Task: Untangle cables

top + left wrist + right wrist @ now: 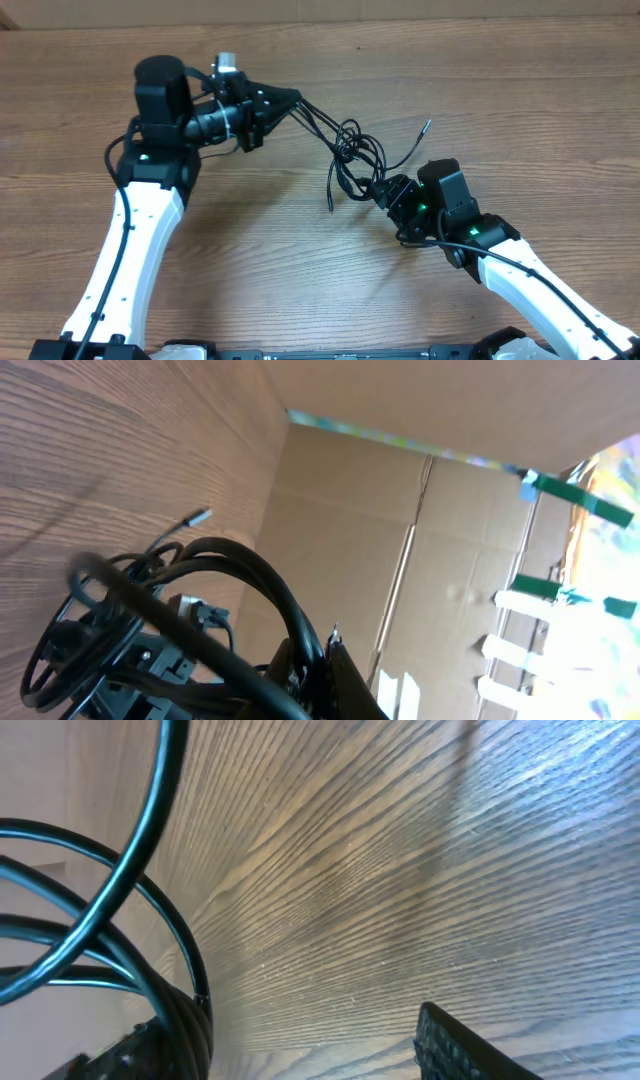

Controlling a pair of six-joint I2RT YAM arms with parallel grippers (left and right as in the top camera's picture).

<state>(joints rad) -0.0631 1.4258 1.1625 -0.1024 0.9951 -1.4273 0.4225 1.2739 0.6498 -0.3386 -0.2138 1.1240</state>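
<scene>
Overhead: we note the left gripper (293, 97) at upper left, black, its fingers drawn to a point. The jaws are closed on several strands of the thin black flexible cables (352, 150), which run straight from the tips down to the right.

Left wrist: we see the same cords (250, 565) as glossy round loops converging at the dark fingertips. A small grey metal plug end (200, 516) hangs above the wood. Behind it is a plain brown cardboard wall (330, 540) with strips of green tape (570, 495).

Centre of the matte, wood-grain table (300, 270): the knot of overlapping loops lies between the two arms. One loose tail drops toward the near edge, and one plug end (425, 124) points up and right.

Right: the right gripper (385, 188) touches the knot's lower right side. In the wrist view, one ribbed black finger pad (460, 1050) has bare wood between it and the cords (150, 820). These jaws are part open and pinch nothing.
</scene>
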